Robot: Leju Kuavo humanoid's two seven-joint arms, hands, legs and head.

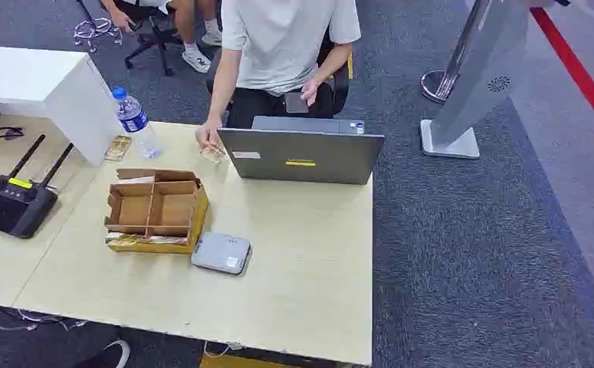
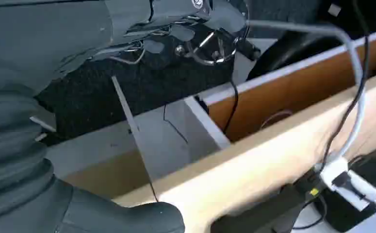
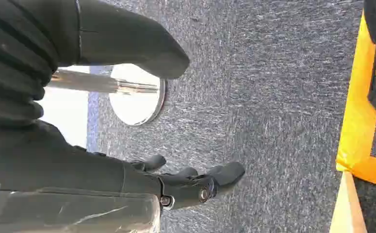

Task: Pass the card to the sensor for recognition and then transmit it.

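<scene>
A small grey sensor box [image 1: 221, 253] lies on the pale table [image 1: 301, 261], touching the front right corner of a cardboard divider box [image 1: 157, 209]. Patterned cards [image 1: 144, 241] lie in that box's front slot. Another card [image 1: 117, 148] lies by the water bottle [image 1: 135, 123]. A seated person's hand holds one more card [image 1: 214, 152] on the table beside the laptop. My left hand [image 2: 40, 194] hangs below the table's edge, holding nothing. My right hand [image 3: 79, 165] hangs over grey carpet, thumb and fingers apart, with nothing in it.
A grey laptop [image 1: 301, 156] stands at the table's far edge, in front of the person. A black remote controller with antennas [image 1: 14, 203] sits at the left. A white cabinet [image 1: 41, 84] is at the back left, and a grey stand [image 1: 470, 84] on the carpet to the right.
</scene>
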